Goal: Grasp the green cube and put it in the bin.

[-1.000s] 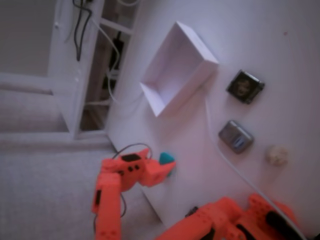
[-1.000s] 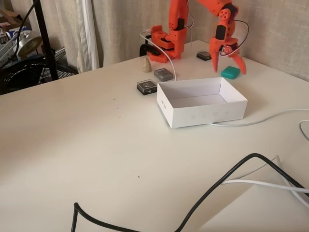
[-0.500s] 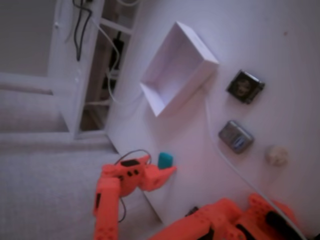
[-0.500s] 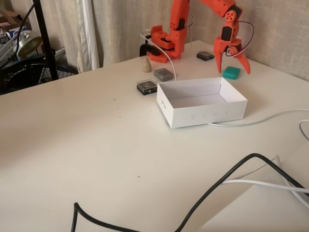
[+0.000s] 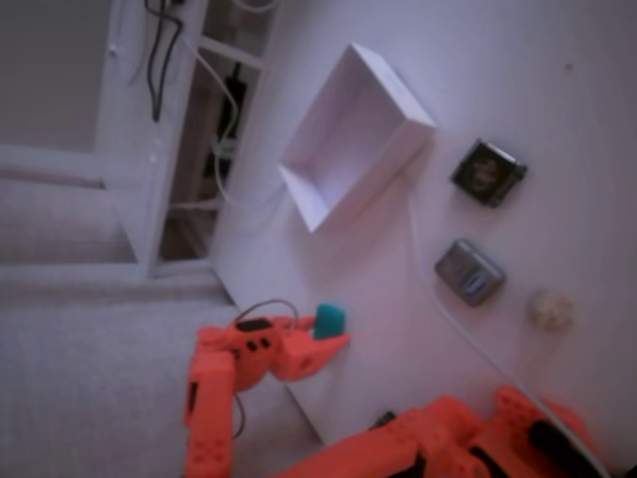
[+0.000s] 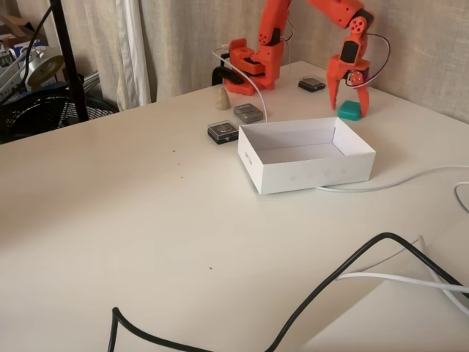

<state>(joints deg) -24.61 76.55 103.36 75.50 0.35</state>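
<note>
both fixed views show no readable writing anywhere.

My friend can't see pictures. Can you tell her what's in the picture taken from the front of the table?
An orange robot arm reaches down at the far side of a pale table, its gripper straddling a small green cube. An empty white bin sits nearer the camera, with black and white cables in front.
</note>
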